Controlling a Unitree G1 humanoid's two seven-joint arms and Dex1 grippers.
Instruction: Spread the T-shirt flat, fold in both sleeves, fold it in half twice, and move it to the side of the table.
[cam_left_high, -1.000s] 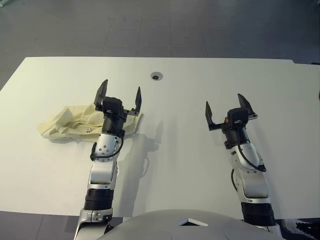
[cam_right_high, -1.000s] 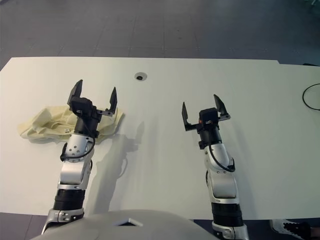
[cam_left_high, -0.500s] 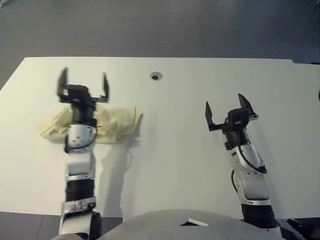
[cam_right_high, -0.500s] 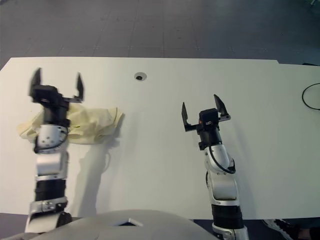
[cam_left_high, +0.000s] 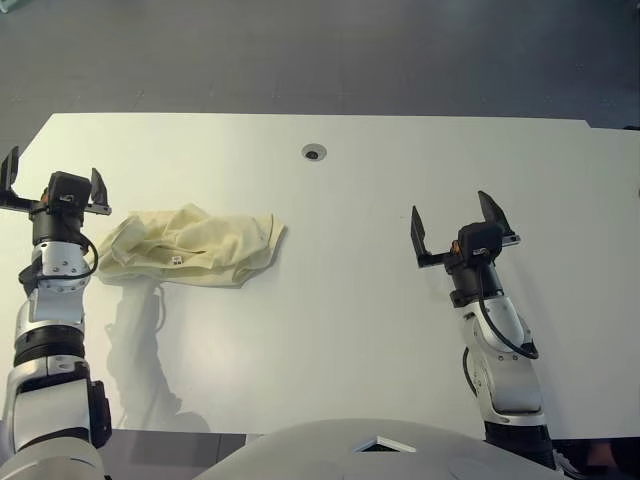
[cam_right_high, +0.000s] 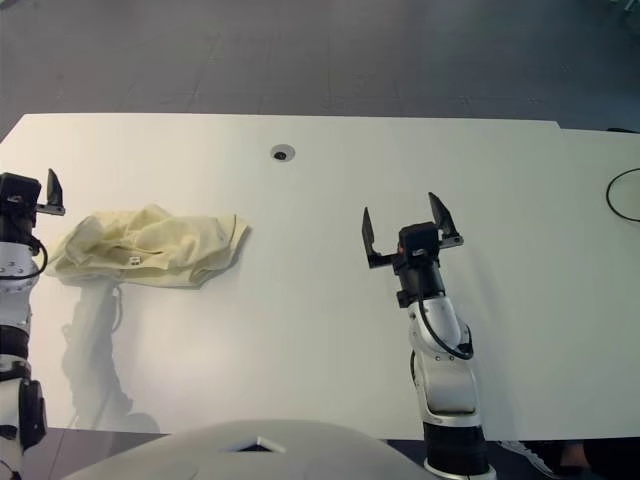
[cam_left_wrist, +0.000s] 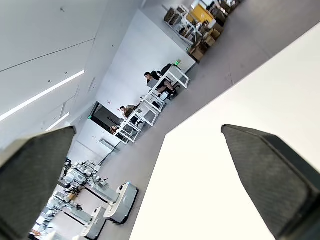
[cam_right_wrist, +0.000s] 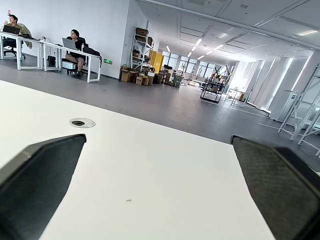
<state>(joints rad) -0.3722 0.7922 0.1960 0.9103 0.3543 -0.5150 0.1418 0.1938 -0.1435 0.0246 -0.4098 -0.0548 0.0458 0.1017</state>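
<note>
A pale yellow T-shirt (cam_left_high: 192, 246) lies crumpled in a loose heap on the left part of the white table (cam_left_high: 330, 330). My left gripper (cam_left_high: 52, 182) is raised at the table's left edge, just left of the shirt, open and holding nothing. Its two dark fingers (cam_left_wrist: 270, 180) frame the table's edge and the room beyond in the left wrist view. My right gripper (cam_left_high: 464, 220) stands upright and open over the right half of the table, well away from the shirt, also holding nothing.
A small round cable hole (cam_left_high: 314, 153) sits near the far edge of the table. A black cable (cam_right_high: 622, 190) loops in at the right edge. Wide bare tabletop lies between the shirt and my right gripper.
My left arm swung from over the shirt's right end leftward to the table's left edge, uncovering the whole shirt. The shirt and my right arm stayed put.
</note>
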